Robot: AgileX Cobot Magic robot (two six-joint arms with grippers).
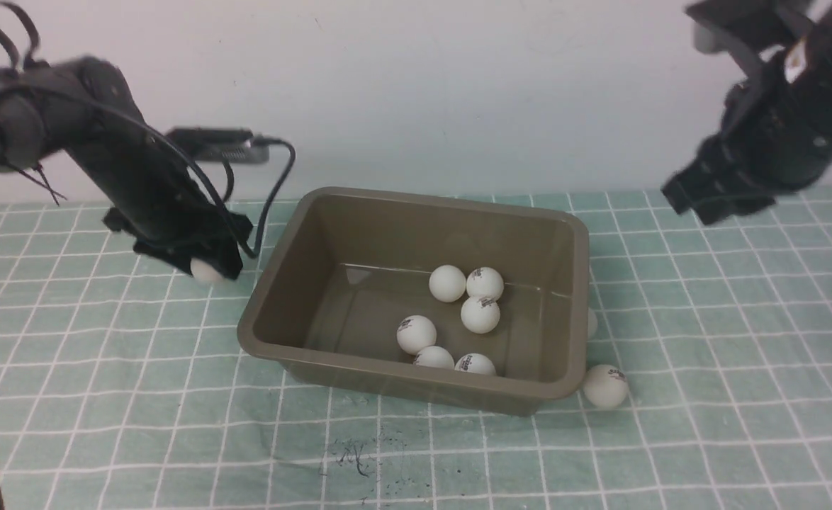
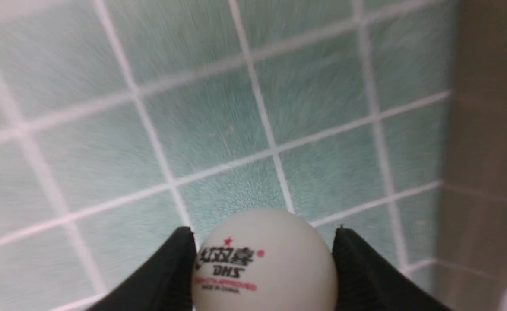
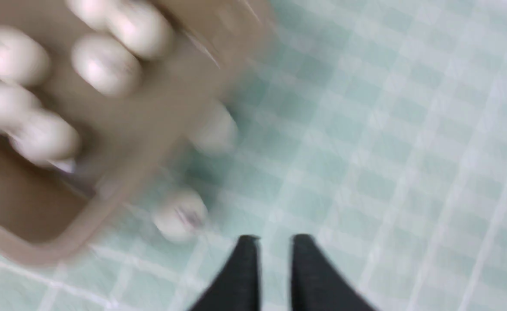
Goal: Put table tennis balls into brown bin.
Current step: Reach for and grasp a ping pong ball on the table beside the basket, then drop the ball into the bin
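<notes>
The brown bin [image 1: 416, 202] stands mid-table and holds several white table tennis balls [image 1: 447, 283]. My left gripper [image 1: 210, 268] hovers just left of the bin, shut on one more ball [image 2: 264, 263] with a red and black logo; the bin's wall [image 2: 486, 129] is close beside it. On the cloth by the bin's right side lie two balls, one near the front corner [image 1: 605, 386] and one [image 1: 592, 323] half hidden behind the wall. My right gripper [image 1: 699, 198] is raised high to the bin's right. Its fingers [image 3: 247, 259] are nearly together and hold nothing.
A green cloth with a white grid [image 1: 706, 397] covers the table. A dark scuff mark [image 1: 356, 453] lies in front of the bin. Behind the table is a white wall [image 1: 458, 85]. The right wrist view is blurred, showing the bin's corner [image 3: 42, 255] and a loose ball [image 3: 180, 216].
</notes>
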